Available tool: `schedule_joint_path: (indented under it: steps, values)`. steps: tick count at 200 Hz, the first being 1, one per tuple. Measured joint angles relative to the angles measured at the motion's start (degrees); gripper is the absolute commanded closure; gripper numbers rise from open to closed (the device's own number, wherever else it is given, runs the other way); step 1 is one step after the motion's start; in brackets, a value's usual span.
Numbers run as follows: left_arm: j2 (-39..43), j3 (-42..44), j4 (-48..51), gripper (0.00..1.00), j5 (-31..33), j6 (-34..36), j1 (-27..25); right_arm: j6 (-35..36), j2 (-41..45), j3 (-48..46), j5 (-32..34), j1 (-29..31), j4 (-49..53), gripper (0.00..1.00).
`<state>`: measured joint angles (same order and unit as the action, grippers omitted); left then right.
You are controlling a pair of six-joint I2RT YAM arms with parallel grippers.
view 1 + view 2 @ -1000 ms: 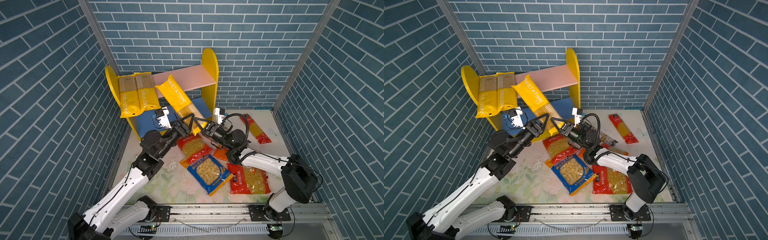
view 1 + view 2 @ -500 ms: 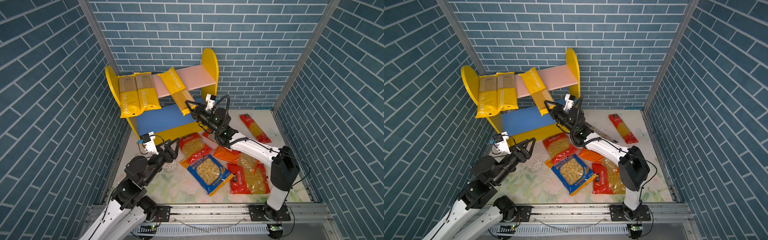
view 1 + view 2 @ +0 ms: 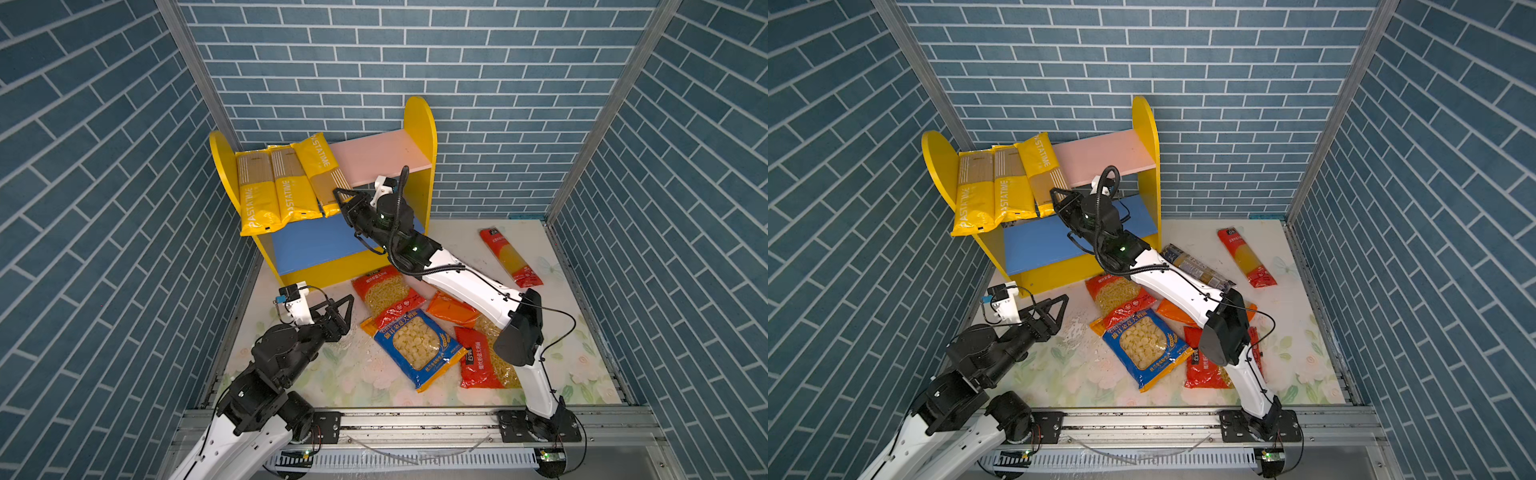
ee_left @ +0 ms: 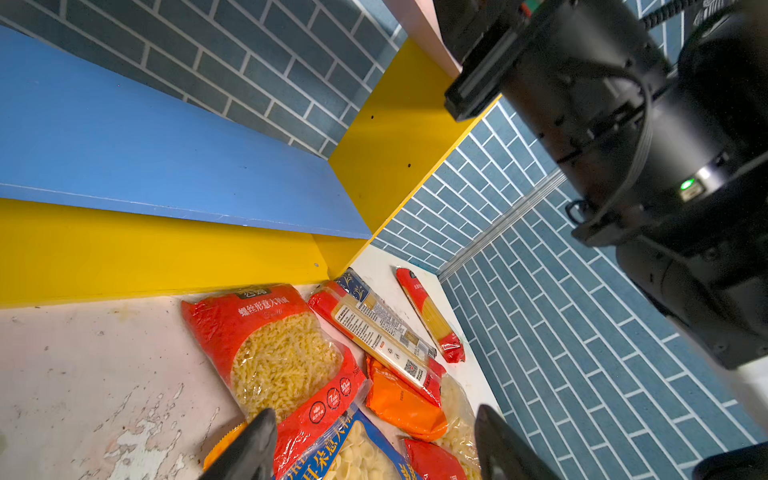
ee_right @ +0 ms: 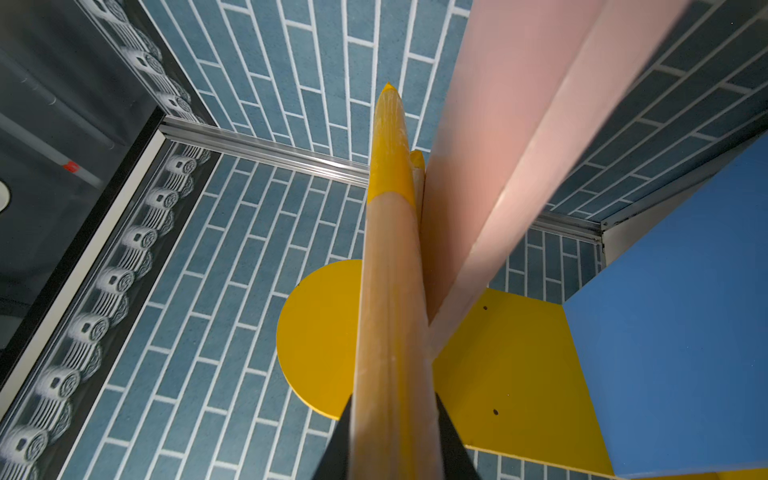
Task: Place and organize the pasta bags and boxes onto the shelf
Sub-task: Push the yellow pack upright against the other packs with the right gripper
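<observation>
**Third yellow spaghetti pack gripped at the shelf's upper board**

In both top views the shelf (image 3: 222, 166) stands left of centre against the back wall. The first yellow spaghetti pack (image 3: 253, 191) and the second yellow spaghetti pack (image 3: 291, 183) lie side by side on the left of its pink upper board (image 3: 378, 156), their lower ends overhanging the front edge. Just right of them the third yellow spaghetti pack (image 3: 322, 168) lies slanted on the same board. The right gripper (image 3: 337, 199) is clenched on this pack's lower end; in the right wrist view its fingers (image 5: 455, 453) press both sides of the pack. Lower in the frame, the left gripper (image 3: 347, 311) hovers over the table (image 3: 357, 386), fingers spread with nothing between them. Right of it a red fusilli bag (image 3: 384, 293), a blue shell-pasta bag (image 3: 417, 347), an orange bag (image 3: 451, 309) and a second red bag (image 3: 478, 365) lie overlapping at centre. In a top view a dark-blue spaghetti pack (image 3: 1192, 264) shows partly under the right arm. Farthest right, a red spaghetti pack (image 3: 509, 257) lies flat and apart
</observation>
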<state>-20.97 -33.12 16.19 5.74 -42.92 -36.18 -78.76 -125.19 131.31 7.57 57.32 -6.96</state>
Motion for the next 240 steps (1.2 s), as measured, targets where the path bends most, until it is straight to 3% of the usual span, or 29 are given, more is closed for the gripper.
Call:
schedule_joint_path:
  steps: [15, 35, 49, 71, 106, 185, 240]
  values:
    - [-0.3, 0.8, -0.2, 0.25, -0.1, -0.2, 0.0, 0.0, -4.7, 8.3, 0.0, 0.0, 1.9, 0.52]
    - [-0.9, 1.2, -0.2, 0.25, -0.4, -0.3, -0.1, 0.7, -7.0, 12.3, -0.6, 0.0, 3.3, 0.48]
    - [-1.1, 1.2, -0.2, 0.25, -0.6, -0.3, -0.1, 0.8, -6.8, 11.6, -1.2, -0.1, 3.5, 0.48]
    - [-1.1, 1.7, -0.7, 0.25, -0.6, -0.3, -0.1, 1.2, -1.2, 0.6, -2.5, -0.1, 0.4, 0.48]
    - [-1.8, 3.7, -2.0, 0.25, -1.1, -0.9, -0.2, 2.4, 6.4, -10.2, -3.0, 0.0, -3.2, 0.57]
    - [-2.8, 4.1, -3.0, 0.25, -1.4, -1.4, -1.0, 3.1, 2.8, -3.3, -8.2, -1.3, 0.4, 0.88]
    - [-2.7, 4.1, -3.0, 0.25, -1.3, -1.5, -1.2, 1.7, 2.8, -3.4, -11.7, -2.8, 0.5, 0.97]
